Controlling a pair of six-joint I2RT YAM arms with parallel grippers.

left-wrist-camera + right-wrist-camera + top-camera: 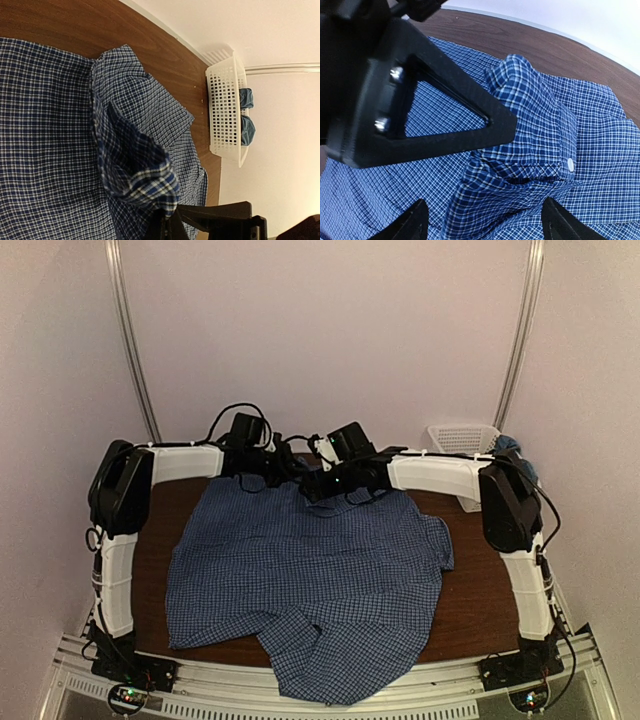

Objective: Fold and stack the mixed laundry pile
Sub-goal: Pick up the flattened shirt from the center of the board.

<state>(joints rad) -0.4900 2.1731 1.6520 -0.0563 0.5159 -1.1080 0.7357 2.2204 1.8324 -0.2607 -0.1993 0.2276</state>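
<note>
Left arm (118,558) and right arm (527,575): a matching pair. The long links are cased in smooth white shells with rounded edges. Joint housings (120,488) are bulky, matte black and box-like, one at each elbow. The wrist ends are black and crowded with blocky modules. Thin black cables (232,412) loop free above the wrists and trail beside each upright link. Black base plates (130,670) show small coloured indicator lights at each foot. Right fingers (413,222) are black with blunt, tapering tips. One black triangular open frame (445,142), close to the right wrist lens, carries two bright silver screw heads; which arm it belongs to cannot be told.
</note>
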